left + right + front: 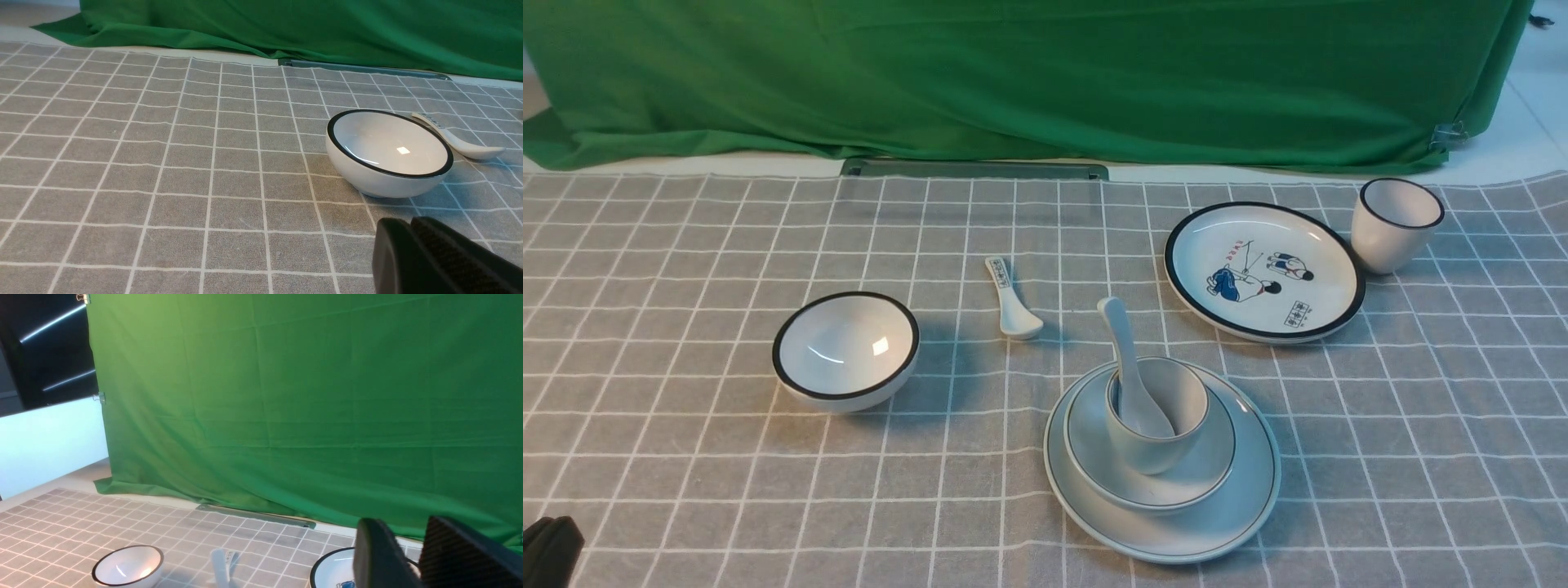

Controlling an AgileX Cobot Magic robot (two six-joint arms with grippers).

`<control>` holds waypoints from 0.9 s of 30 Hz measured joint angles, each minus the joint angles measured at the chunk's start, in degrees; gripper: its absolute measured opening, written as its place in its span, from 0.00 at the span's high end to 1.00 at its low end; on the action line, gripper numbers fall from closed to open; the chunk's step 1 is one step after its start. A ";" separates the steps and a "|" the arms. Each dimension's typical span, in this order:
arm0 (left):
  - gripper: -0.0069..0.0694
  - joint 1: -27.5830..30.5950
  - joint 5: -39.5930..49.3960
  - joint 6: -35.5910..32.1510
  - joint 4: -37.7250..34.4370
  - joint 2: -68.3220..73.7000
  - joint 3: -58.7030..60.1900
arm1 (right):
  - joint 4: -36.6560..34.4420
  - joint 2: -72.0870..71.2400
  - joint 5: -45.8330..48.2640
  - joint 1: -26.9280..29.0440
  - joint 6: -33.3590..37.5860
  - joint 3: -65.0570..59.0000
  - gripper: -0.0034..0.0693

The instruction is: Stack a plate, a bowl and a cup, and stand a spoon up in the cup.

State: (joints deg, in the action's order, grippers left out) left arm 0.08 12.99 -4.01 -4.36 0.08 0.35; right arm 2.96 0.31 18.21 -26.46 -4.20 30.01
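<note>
In the front view, the plate [1241,523], pale grey-white with a thin dark rim line, is seen lying on the checked table [686,457], near its front edge and right of centre. The shallow bowl [1209,474] is resting on the plate, and the rounded, handleless cup [1152,449] is resting in the bowl. The plain white spoon [1123,343] is standing in the cup, its handle leaning back and to the left. A black-rimmed bowl [845,349] is seen to the left, a printed spoon [1011,298] behind the stack, and a cartoon plate [1263,270] and a rimmed cup [1395,224] to the back right. The print on the spoon and plate is too small to be read. Only a dark corner of the left claw [547,551] is shown at the bottom left.

In the left wrist view, the left claw [412,228] is seen low over the table, its two pads pressed together on nothing, near the black-rimmed bowl [389,153] and the printed spoon [457,141].

In the right wrist view, the right claw [410,547] is seen raised and pointed toward the green cloth [302,400], a narrow gap showing between its fingers [376,555], nothing being gripped. Only the spoon's handle is shown of the task's stack here.
</note>
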 joint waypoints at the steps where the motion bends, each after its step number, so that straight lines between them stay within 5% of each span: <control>1: 0.89 0.00 0.00 0.00 0.00 0.00 0.00 | 0.00 0.00 0.00 0.00 0.00 0.00 0.66; 27: 0.89 0.00 0.00 0.00 0.66 0.00 0.00 | 0.00 2.61 -7.96 2.69 6.02 -12.36 0.62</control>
State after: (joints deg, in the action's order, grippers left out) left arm 0.08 12.99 -4.01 -3.70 0.08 0.35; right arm 2.96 2.92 10.25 -23.77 1.82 17.66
